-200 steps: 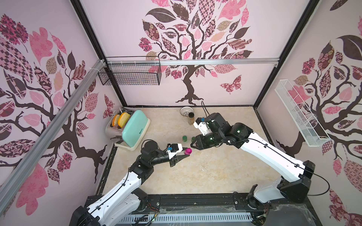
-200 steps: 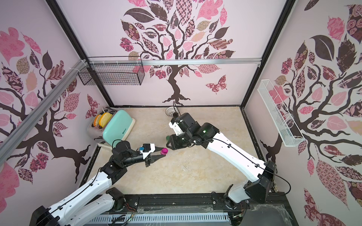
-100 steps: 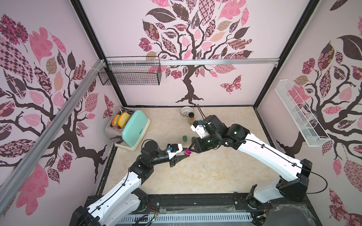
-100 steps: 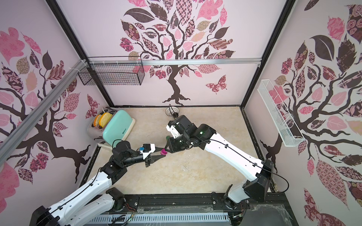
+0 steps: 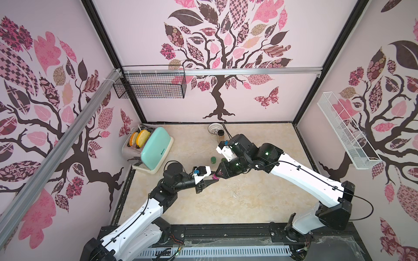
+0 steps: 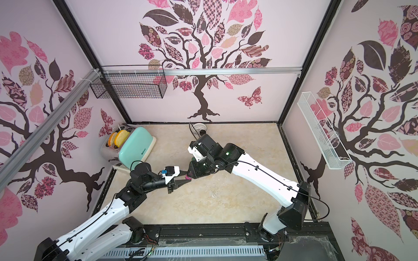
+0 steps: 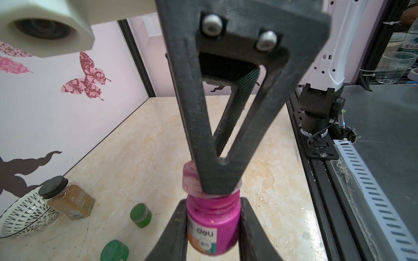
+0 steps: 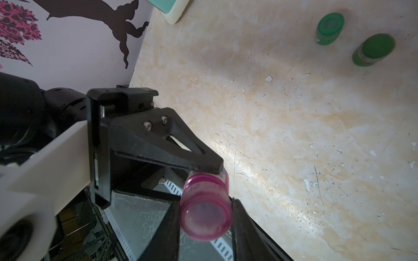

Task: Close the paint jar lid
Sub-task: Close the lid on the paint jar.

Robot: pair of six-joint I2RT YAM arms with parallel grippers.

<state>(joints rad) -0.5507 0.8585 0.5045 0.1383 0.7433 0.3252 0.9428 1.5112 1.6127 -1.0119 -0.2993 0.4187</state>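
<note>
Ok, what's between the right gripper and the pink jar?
Only the translucent pink lid, gripped by the right gripper and resting on the neck of the pink jar; the left wrist view shows it.

Pale pink walls are covered by a tree mural (pink and brown leaves); a marbled beige floor is laid beneath

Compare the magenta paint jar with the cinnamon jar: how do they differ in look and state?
The magenta paint jar is pink throughout; the cinnamon jar is clear, showing brown powder. The paint jar is clamped by the left gripper, its pink lid pinched by the right gripper; the cinnamon jar sits free beside the white bowl, black lid on. Both are small labelled jars.
</note>
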